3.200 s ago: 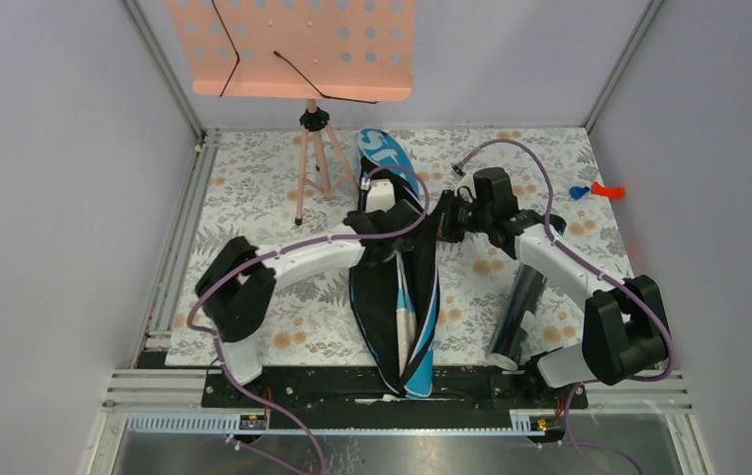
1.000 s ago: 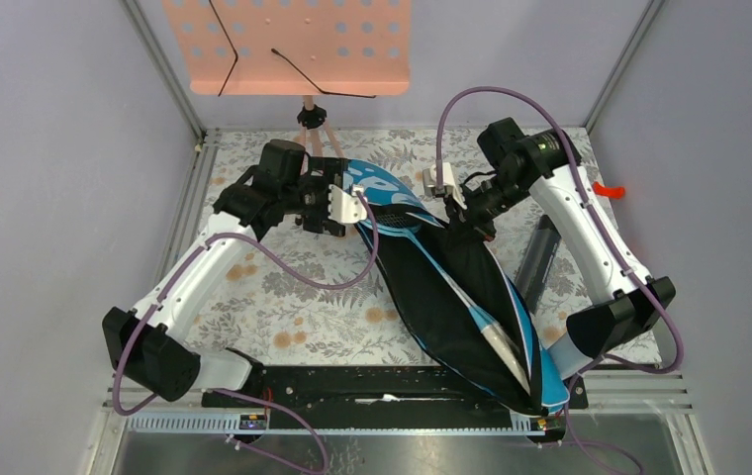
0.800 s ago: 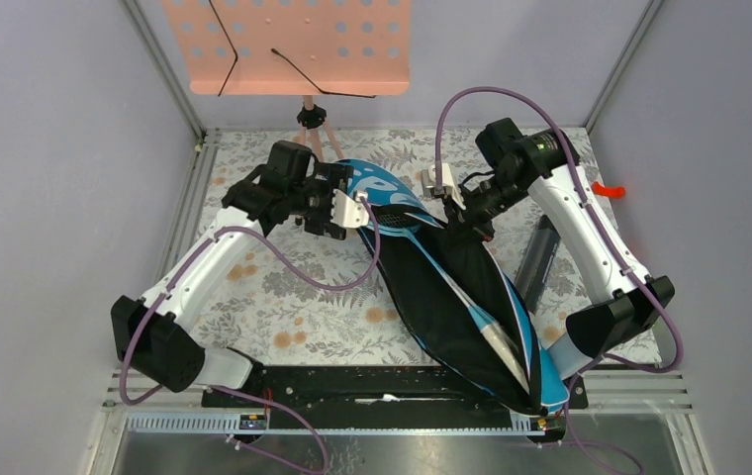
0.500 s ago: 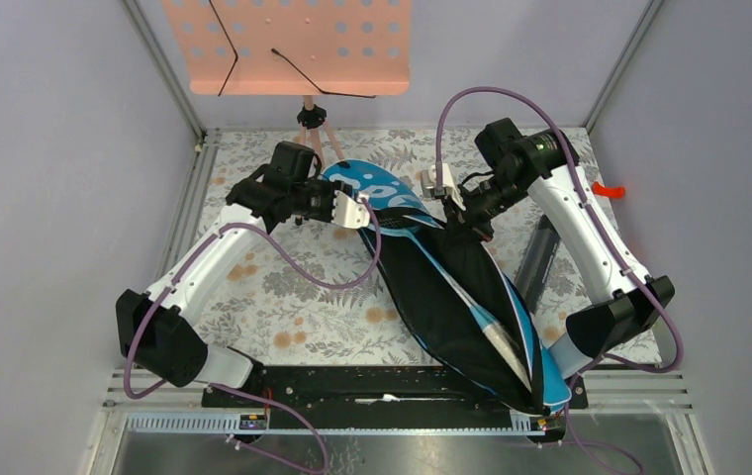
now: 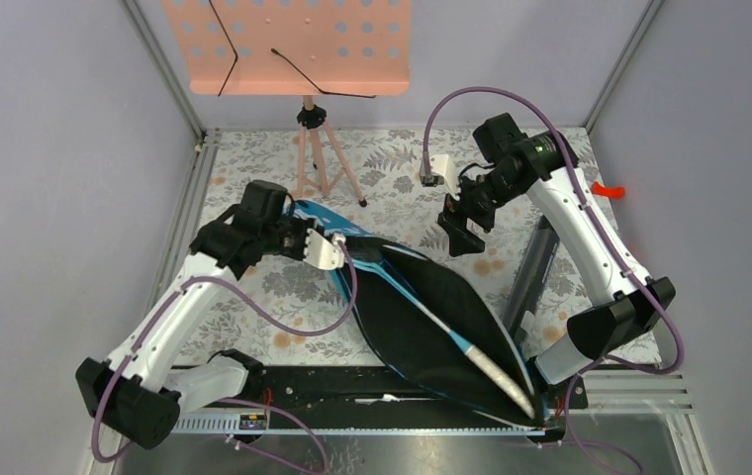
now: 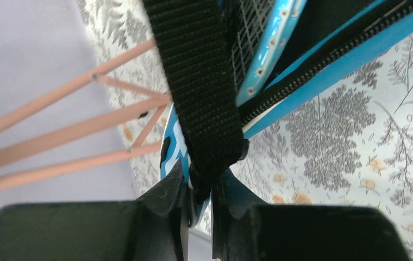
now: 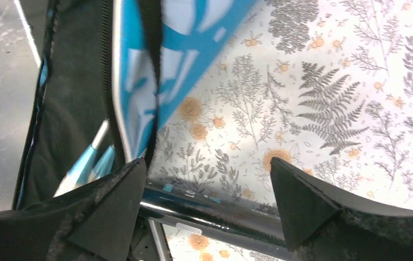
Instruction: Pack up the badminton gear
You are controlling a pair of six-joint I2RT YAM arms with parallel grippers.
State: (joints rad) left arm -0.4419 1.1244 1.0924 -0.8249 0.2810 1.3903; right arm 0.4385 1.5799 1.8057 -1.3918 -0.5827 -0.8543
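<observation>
Standing near the racket bag's (image 5: 422, 317) far end is the tripod (image 5: 310, 120) (peach).

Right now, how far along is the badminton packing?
Done: a light-blue racket with a pale handle lies inside the open blue racket bag. In hand: the left gripper pinches the bag's black webbing strap; the right gripper is open and empty. Left: the long black tube lies outside beside it, and the bag is unzipped.
</observation>
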